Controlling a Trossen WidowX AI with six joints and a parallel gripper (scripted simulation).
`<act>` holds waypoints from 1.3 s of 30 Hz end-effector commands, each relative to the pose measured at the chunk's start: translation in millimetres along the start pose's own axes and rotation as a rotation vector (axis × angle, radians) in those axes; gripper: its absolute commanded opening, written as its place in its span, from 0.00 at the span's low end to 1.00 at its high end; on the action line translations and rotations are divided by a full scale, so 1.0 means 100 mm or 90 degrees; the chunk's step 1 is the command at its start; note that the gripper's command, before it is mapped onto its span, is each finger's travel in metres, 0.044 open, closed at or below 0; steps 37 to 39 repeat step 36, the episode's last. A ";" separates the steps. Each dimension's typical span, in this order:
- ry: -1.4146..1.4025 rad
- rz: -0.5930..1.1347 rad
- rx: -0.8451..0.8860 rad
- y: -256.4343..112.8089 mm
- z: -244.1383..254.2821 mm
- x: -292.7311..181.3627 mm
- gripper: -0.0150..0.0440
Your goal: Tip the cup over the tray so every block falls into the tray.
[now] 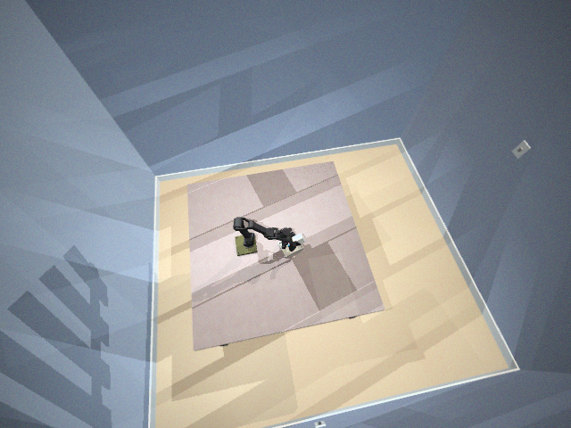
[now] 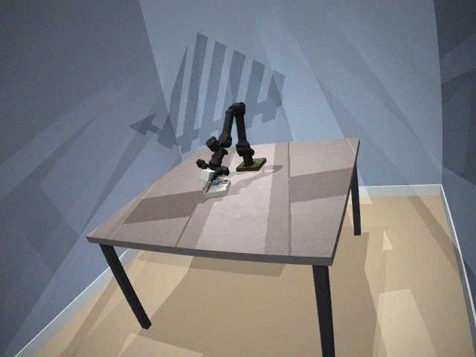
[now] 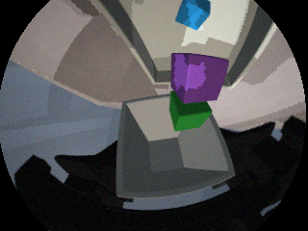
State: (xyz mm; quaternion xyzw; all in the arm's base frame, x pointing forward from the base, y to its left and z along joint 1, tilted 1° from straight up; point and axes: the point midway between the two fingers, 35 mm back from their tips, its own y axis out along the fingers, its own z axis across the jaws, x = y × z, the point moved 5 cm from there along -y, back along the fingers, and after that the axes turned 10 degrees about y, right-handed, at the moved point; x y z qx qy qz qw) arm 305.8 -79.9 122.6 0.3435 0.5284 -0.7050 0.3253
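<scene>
We judge the square cup (image 1: 298,238) (image 2: 206,175) (image 3: 166,154) light, stiff and perhaps slippery, so our pincer (image 1: 290,244) (image 2: 213,169), part-open around it, should keep gripping its opposite side walls, tipped over the tray (image 1: 292,253) (image 2: 217,193) (image 3: 159,38) above the desk (image 1: 239,304) (image 2: 238,230) (image 3: 38,43)

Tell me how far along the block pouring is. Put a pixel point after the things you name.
Done: the cup (image 1: 298,238) (image 2: 206,175) (image 3: 166,154) is gripped and tipped; the blue block (image 2: 217,183) (image 3: 193,13) is clear of it, over or in the tray (image 1: 294,252) (image 2: 217,194) (image 3: 164,77). Underway: purple block (image 3: 199,78) and green block (image 3: 190,113) at the cup's mouth. Left: confirm all three land, keeping the cup off the tray.
</scene>
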 end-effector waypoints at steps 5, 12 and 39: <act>0.114 0.006 0.004 0.01 0.01 -0.03 0.25; 0.191 0.007 0.004 0.02 0.01 -0.03 0.25; 0.190 0.109 0.012 0.05 -0.01 0.04 0.25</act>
